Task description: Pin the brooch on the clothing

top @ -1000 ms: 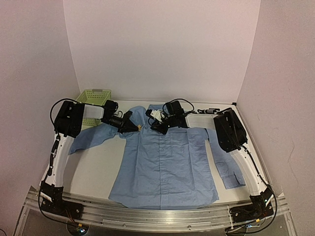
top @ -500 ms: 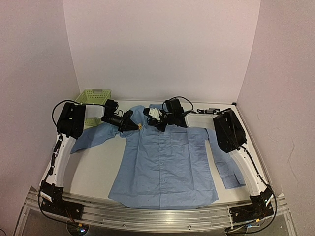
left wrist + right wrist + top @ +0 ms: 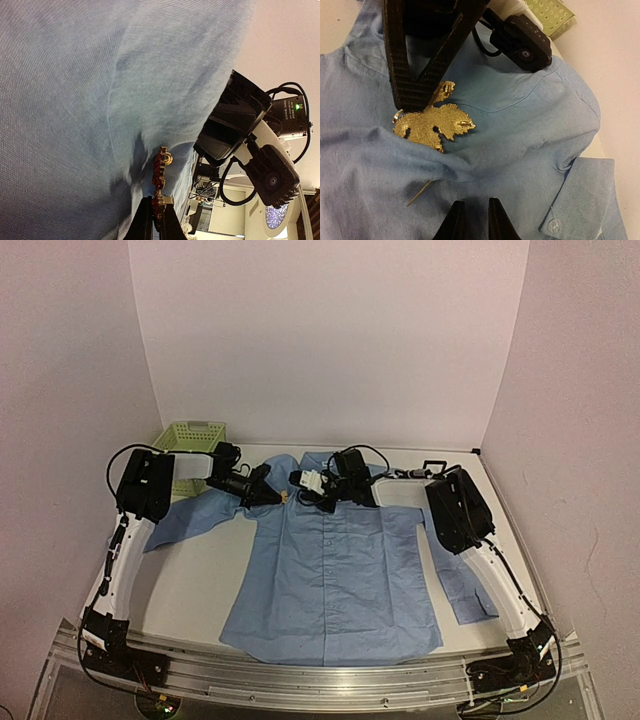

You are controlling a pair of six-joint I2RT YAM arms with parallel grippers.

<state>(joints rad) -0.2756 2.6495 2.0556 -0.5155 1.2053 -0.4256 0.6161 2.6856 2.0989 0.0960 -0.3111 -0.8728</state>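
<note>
reaching inward over shirt (image 3: 330,570), left jaws clamp brooch (image 3: 432,125); right jaws hover beside, slightly parted.

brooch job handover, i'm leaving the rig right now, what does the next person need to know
Left gripper: shut on the brooch, held against the shirt near the collar, on the left arm's side.
Right gripper: jaws narrowly apart, empty, over the cloth just beside the brooch.
Done: brooch brought to the shirt; its pin sticks out bare below a fabric fold.
Left: cannot tell whether the pin passes through the cloth. It likely needs threading and fastening before either gripper lets go.
</note>
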